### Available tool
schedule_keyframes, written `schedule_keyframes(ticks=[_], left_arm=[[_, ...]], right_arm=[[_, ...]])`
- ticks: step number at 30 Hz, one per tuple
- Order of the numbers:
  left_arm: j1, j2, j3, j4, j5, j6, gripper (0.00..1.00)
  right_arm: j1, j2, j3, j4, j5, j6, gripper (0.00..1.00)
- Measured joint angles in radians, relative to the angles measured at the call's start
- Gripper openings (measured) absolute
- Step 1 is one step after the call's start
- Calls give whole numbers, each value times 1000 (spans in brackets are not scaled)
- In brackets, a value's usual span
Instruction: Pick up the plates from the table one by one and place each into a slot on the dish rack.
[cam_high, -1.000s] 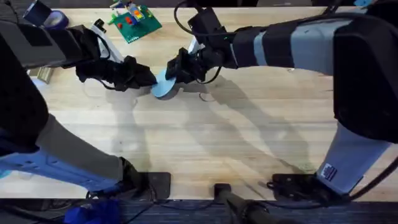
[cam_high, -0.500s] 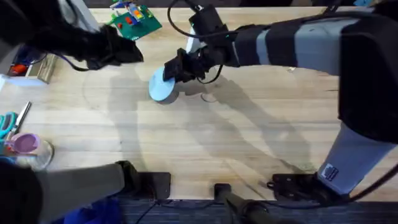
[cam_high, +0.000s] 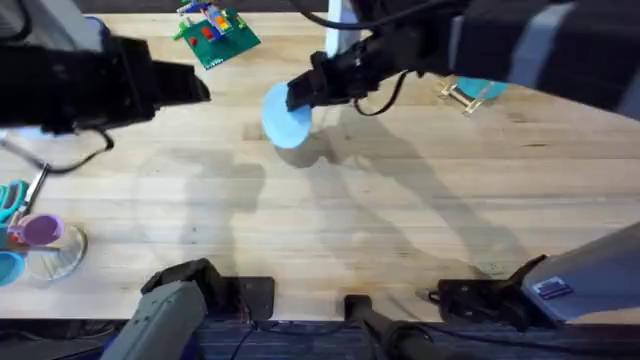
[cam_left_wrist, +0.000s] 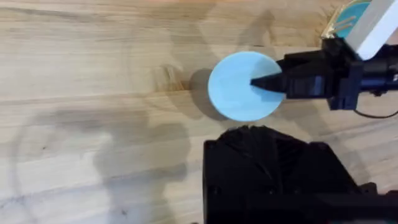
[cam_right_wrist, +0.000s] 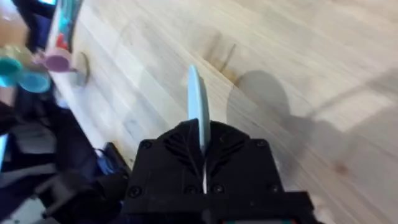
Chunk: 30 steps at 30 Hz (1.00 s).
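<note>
- Pale sky-blue round flat plate (cam_high: 288, 116) is lifted above the light wooden butcher-block table (cam_high: 330, 220), w/ its shadow on the wood just below it.
- Right gripper (cam_high: 300, 93), black, pinches plate's rim from the far-right side; right wrist view shows plate edge-on (cam_right_wrist: 198, 112), thin blade clamped between the two fingers, jaws nearly together on it.
- Left wrist view: plate (cam_left_wrist: 245, 86) seen face-on as full disc, right gripper's tip (cam_left_wrist: 268, 83) overlapping its right part.
- Left gripper (cam_high: 185, 85) hangs over far-left table, well apart from plate; fingers shut, holding nothing.
- Teal round plate (cam_high: 482, 88) sits partly behind right arm at far right, by the small light-wood peg dish rack (cam_high: 458, 95); whether it's in a slot can't be told.
- Green toy-brick baseplate (cam_high: 212, 32) w/ coloured bricks lies at far edge, left of centre.
- Near left edge: small pink-purple round item (cam_high: 38, 230) on a clear dish, plus teal-handled scissors (cam_high: 14, 196).
</note>
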Motion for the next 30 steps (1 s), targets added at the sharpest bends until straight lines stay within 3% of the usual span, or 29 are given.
schedule_keyframes(ticks=[11, 19, 30], left_arm=[[0, -196, 2, -174, -91, 5, 39], [0, -206, 5, -294, -151, 36, 39], [0, -206, 5, -310, -192, 54, 39]], right_arm=[[-73, -240, 0, -183, 167, -276, 30], [-149, -412, 0, -320, 321, -454, 30], [-187, -539, 0, -486, 570, -594, 30]])
